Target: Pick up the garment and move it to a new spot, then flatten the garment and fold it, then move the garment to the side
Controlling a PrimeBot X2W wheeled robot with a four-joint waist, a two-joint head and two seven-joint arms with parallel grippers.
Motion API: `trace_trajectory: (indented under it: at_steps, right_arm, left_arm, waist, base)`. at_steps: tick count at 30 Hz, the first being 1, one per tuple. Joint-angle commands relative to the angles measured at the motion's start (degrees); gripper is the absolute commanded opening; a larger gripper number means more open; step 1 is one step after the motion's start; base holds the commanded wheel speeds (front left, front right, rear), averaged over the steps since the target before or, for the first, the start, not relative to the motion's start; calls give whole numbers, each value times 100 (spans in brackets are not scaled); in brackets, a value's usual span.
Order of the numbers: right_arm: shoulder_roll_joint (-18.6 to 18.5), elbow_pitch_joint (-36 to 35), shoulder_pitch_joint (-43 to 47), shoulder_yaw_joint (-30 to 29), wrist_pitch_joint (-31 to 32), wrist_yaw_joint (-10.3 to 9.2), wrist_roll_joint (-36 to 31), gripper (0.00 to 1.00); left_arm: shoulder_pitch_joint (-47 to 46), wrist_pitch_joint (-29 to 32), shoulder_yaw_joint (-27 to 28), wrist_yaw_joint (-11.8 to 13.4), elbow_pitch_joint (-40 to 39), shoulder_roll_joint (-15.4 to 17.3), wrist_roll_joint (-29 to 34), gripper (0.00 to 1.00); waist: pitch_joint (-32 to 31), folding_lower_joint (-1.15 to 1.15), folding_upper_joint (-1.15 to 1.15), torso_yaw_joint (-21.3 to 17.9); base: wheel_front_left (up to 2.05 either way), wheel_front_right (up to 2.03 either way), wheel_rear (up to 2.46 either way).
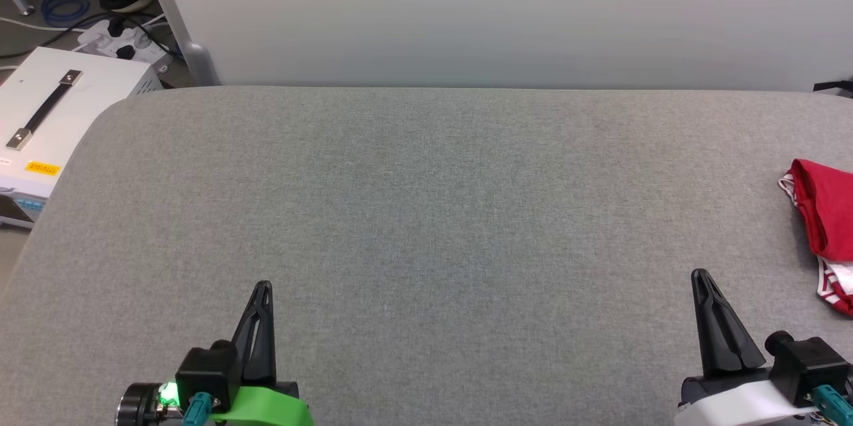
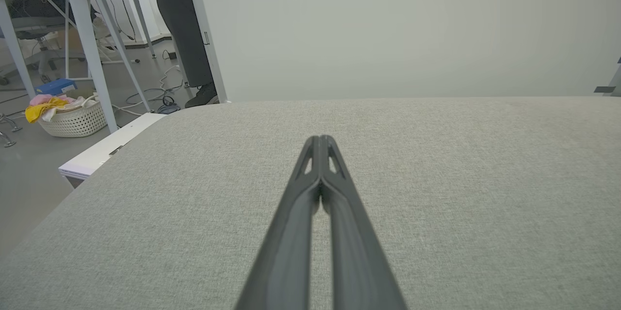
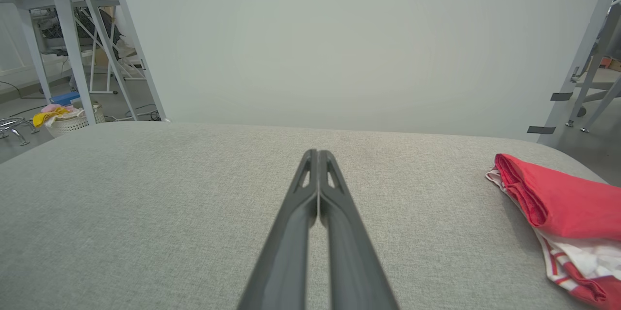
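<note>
Garment [image 1: 825, 219] lies folded at the far right edge of the grey padded table [image 1: 426, 199], partly cut off in the head view. Left pincer [image 1: 263, 287] and right pincer [image 1: 700, 276] are both clenched and empty, over bare table, the left well apart from the cloth. Risks: reaching in still clenched would shove the garment off the edge; pinching a single layer may lift it tangled, which would hinder flattening

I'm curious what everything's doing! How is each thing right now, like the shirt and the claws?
Shirt: folded up, unheld, on the table, far right.
Left claw: shut, empty.
Right claw: shut, empty, apart from the shirt.
Basket: full of clothes, on the floor.
</note>
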Motion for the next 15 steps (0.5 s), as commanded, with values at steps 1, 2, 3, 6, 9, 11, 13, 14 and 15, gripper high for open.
trace_trajectory:
  at_steps: [1,2,3,6,9,11,13,14,15]
  right_arm:
    - [4,4,-19,-3,34,0,-19,0]
    - [6,5,-25,-3,47,0,-25,0]
    - [7,7,-30,-3,57,0,-30,0]
    - [11,11,-48,-4,93,0,-48,0]
    - [14,15,-64,-5,127,0,-65,0]
    - [17,18,-75,-5,150,0,-76,0]
    - [19,21,-87,-5,174,-1,-88,0]
    - [21,22,-93,-6,187,-1,-94,0]
    - [22,23,-98,-6,197,-1,-99,0]
  left_arm:
    - [-14,34,9,-1,-8,-5,11,0]
    - [-19,47,12,-1,-10,-7,15,0]
    - [-23,57,14,-1,-12,-9,18,0]
    - [-37,92,23,-2,-19,-14,28,0]
    - [-49,126,31,-2,-26,-18,37,0]
    - [-58,148,37,-2,-30,-21,43,0]
    - [-67,171,43,-3,-35,-25,50,0]
    - [-71,184,46,-3,-37,-26,53,0]
    - [-75,194,48,-3,-39,-28,56,0]
  waist:
    - [-1,0,0,-3]
    - [-2,0,0,-5]
    - [-3,0,0,-7]
    - [-6,0,0,-12]
    - [-9,0,0,-18]
    - [-11,0,0,-21]
    - [-13,0,0,-25]
    - [-14,0,0,-27]
    - [-15,0,0,-28]
  base:
    - [0,0,0]
    - [0,0,0]
    - [0,0,0]
    - [0,0,0]
    - [0,0,0]
    - [0,0,0]
    - [0,0,0]
    - [0,0,0]
    - [0,0,0]
